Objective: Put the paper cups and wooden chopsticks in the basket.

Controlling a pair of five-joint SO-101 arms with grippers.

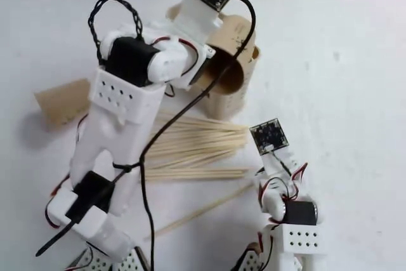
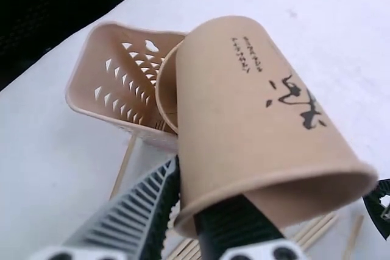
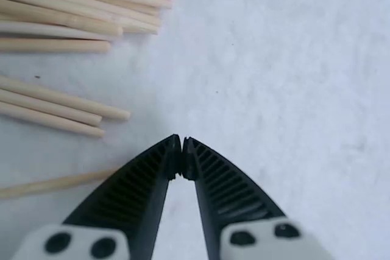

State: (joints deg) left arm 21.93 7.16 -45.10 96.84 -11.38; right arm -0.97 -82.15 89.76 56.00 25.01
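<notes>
The left gripper [image 2: 196,202] clamped a cup [image 2: 262,120] by its rim, one finger inside and one outside, and held it tilted at the mouth of the basket [image 2: 113,83]. The right gripper [image 3: 181,153] was closed on nothing, low over the table [image 3: 292,59] just beside the ends of the chopsticks [image 3: 61,28] — a loose pile. A second cup [image 1: 62,101] lay on its side, well apart from the basket.

My left arm [image 1: 124,103] stretches far across the table [image 1: 342,93] to a cup [image 1: 236,33] against the basket [image 1: 225,107], a second cup [image 1: 62,101] lies at the left, the chopsticks [image 1: 196,144] are heaped mid-table with one stray stick [image 1: 203,211] nearer, and my right arm [image 1: 288,211] sits near right.
</notes>
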